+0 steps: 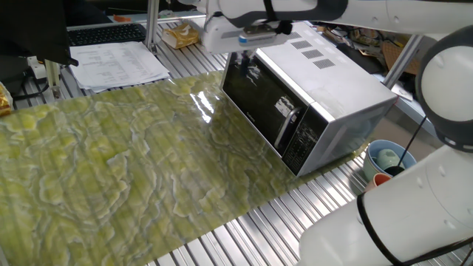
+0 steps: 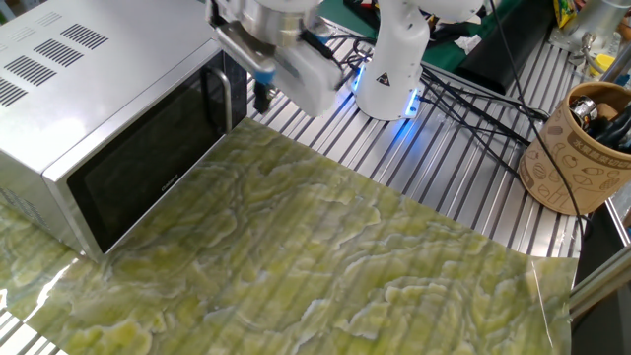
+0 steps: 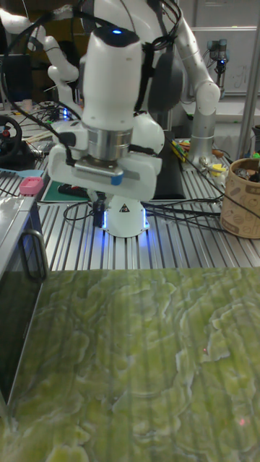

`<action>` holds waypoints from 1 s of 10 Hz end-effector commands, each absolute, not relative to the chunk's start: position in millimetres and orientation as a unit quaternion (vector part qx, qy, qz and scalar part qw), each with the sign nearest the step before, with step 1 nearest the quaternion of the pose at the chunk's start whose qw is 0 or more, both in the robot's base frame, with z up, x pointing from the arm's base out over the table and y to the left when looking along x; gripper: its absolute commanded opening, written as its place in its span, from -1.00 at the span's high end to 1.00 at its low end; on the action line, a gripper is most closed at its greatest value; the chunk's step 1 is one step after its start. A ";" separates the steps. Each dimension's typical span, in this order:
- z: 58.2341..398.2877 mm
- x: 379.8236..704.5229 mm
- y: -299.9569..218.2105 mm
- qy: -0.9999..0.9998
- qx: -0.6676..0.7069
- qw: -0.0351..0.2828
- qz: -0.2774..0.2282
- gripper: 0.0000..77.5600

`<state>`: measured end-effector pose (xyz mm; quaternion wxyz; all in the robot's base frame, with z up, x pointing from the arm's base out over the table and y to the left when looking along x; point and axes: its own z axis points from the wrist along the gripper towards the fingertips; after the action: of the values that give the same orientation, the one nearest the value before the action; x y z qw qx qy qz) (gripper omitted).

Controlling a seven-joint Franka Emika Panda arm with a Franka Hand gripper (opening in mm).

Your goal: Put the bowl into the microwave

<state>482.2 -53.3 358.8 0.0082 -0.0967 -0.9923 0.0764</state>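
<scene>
A Franka arm's gripper [image 2: 262,97] hangs just off the handle end of a white microwave [image 1: 310,96], whose dark glass door is closed, on a table covered by a green marbled mat [image 2: 325,266]. Its fingers [image 3: 100,209] sit close together with nothing between them; they are fully clenched. A teal bowl can be made out beside the microwave; a tan patterned cup [image 2: 577,148] stands well apart.
</scene>
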 end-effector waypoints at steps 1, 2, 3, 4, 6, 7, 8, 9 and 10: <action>349.7 494.6 53.5 -0.994 -0.092 0.012 0.051 0.97; 339.3 494.6 59.5 -0.997 -0.064 0.012 0.043 0.97; 335.0 494.8 59.9 -0.998 -0.048 0.015 0.040 0.97; 329.7 495.1 60.4 -0.998 -0.040 0.021 0.040 0.97; 319.0 495.5 60.9 -0.998 -0.032 0.033 0.030 0.97; 299.7 495.3 61.3 -0.999 -0.010 0.043 0.014 0.97; 292.7 494.5 60.8 -0.999 0.003 0.043 0.010 0.97; 291.7 494.0 60.1 -0.999 0.006 0.043 0.008 0.97; 292.6 493.6 56.2 -0.999 0.016 0.043 0.004 0.97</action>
<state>492.3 49.7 303.9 0.0332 -0.0190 -0.9990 0.0250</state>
